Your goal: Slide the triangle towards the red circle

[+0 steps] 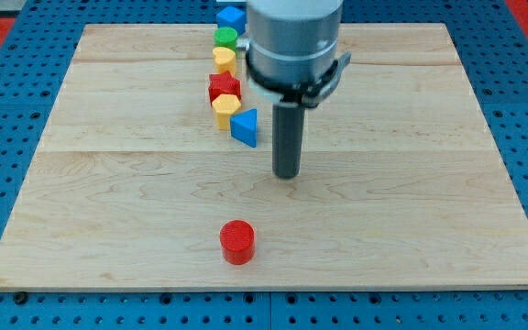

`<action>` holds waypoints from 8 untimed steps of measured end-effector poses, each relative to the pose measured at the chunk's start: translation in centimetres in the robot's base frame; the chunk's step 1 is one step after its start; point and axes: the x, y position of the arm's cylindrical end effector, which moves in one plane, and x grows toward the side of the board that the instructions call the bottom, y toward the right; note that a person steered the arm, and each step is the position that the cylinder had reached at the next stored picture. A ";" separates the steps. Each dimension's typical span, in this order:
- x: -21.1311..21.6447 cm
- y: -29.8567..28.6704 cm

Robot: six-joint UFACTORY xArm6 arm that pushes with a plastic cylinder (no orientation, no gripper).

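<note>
- The blue triangle (245, 127) sits at the bottom of the block row, at about ten o'clock from my tip (287, 174), close but apart.
- The red circle (237, 242) lies at six o'clock from the triangle.
- No jaws here, only a bare rod.
- I judge my tip must get to the triangle's twelve o'clock side.

You can't see the arm's housing (296, 41) whole: the view's top edge cuts it off. Left of it, the blue block (231, 16) is clipped too (shape unclear), and the housing hides some bench (108, 211) behind.
</note>
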 end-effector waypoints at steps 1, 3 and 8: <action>-5.5 0.1; -10.7 -5.4; -0.5 -4.9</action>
